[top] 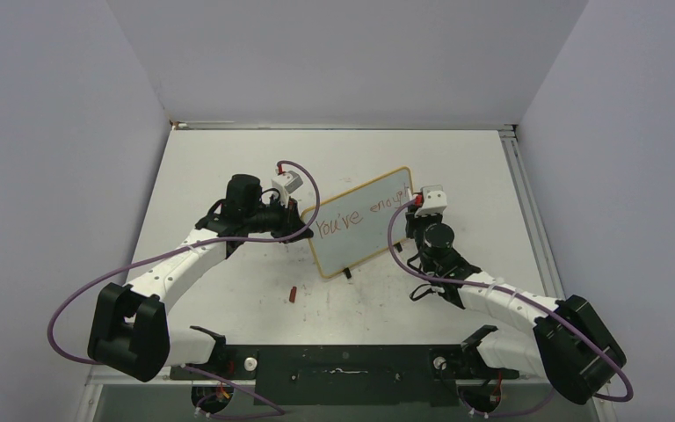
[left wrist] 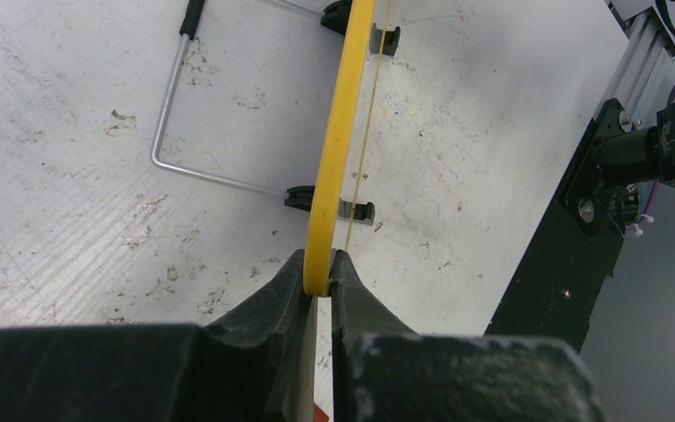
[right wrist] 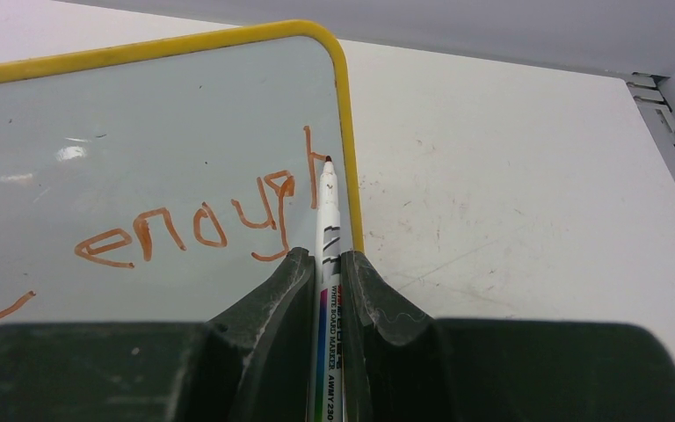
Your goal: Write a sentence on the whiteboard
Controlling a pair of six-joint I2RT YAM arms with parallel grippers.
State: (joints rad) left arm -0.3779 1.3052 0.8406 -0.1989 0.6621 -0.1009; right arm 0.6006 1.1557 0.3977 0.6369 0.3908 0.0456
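The whiteboard (top: 352,237), yellow-rimmed, stands propped on the table, turned at an angle. Red handwriting (top: 362,214) on it reads "You've enough". My left gripper (top: 304,225) is shut on the board's left edge; in the left wrist view the jaws (left wrist: 319,264) pinch the yellow rim (left wrist: 338,132). My right gripper (top: 414,206) is at the board's right end, shut on a white marker pen (right wrist: 328,211). The pen's tip touches the board (right wrist: 141,114) at the last letter of "enough" (right wrist: 202,224), close to the right rim.
A red marker cap (top: 291,294) lies on the tabletop in front of the board. The board's wire stand (left wrist: 169,114) with black clips (left wrist: 352,209) rests on the table behind it. The black base rail (top: 343,365) runs along the near edge.
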